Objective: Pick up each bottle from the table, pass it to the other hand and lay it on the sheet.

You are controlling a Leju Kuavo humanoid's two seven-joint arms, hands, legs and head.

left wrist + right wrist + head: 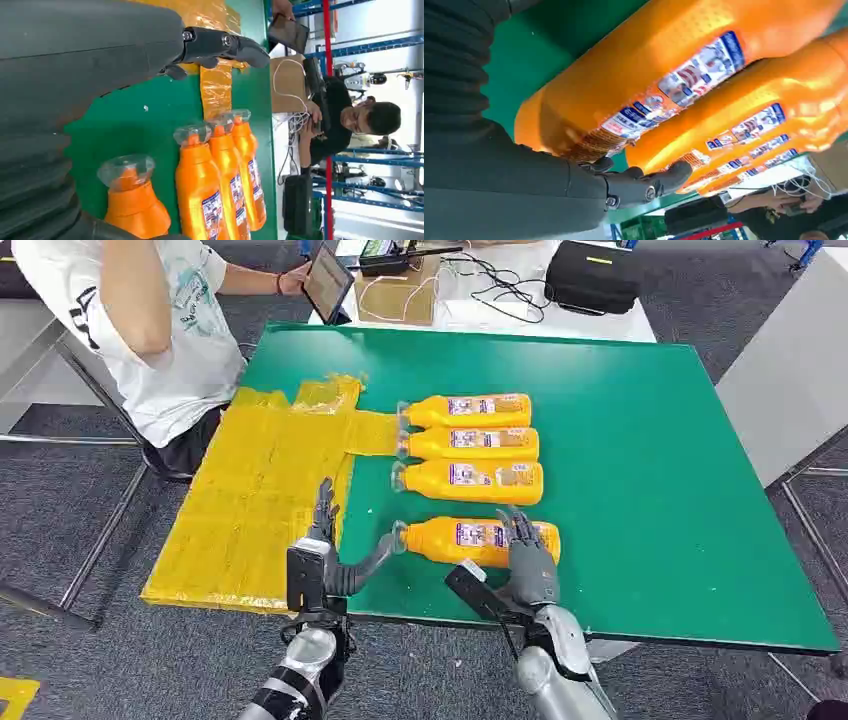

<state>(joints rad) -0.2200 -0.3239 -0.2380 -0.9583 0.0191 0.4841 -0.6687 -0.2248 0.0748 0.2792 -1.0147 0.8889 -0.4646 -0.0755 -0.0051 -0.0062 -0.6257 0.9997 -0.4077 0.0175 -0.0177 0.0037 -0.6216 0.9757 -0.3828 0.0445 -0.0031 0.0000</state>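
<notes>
1. Head view: four orange bottles lie on their sides on the green counter point(650, 440), caps toward the yellow sheet point(250, 500).
2. The right hand point(527, 558) rests over the nearest bottle point(470, 540), fingers point(644, 182) on its body; whether it grips is unclear.
3. The left hand point(325, 555) is spread and empty, its thumb near that bottle's cap.
4. A person point(160, 320) sits beyond the sheet.

A green desk point(640, 440) carries four orange bottles, all lying on their sides with caps pointing left. Three sit close together in a row at the middle: the far bottle point(470, 410), the middle bottle point(475, 443) and the third bottle point(475, 481). The near bottle point(465, 538) lies apart, toward the near edge. A yellow sheet point(255, 495) covers the desk's left side and overhangs its left edge.
</notes>
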